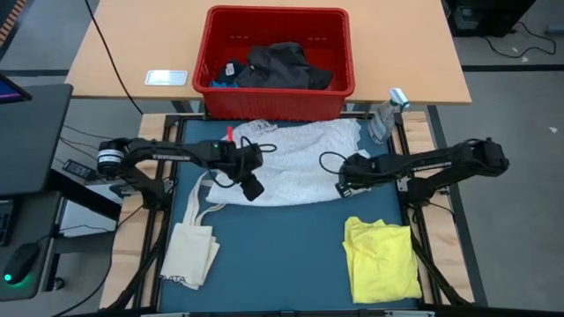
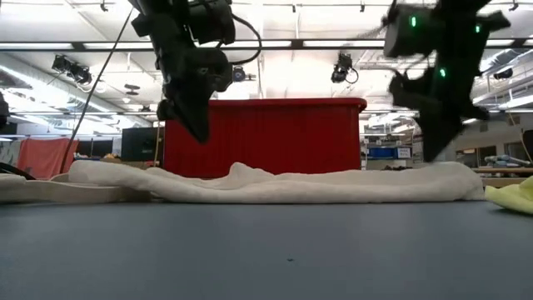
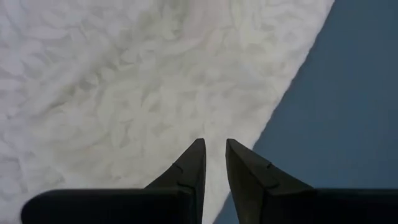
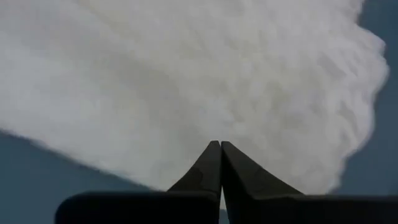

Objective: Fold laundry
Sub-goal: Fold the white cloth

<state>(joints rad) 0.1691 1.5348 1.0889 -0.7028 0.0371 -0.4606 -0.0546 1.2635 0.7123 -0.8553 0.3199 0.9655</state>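
White garment (image 1: 304, 163) lies spread at the desk's twelve o'clock, long axis nine-to-three. Left claw (image 1: 253, 188), slightly parted, hovers over its seven o'clock hem; right claw (image 1: 344, 187), pressed together, over its five o'clock corner.

Small dark print on the cream tote bag (image 1: 189, 255), too small to read, white lettering on the robot's arms
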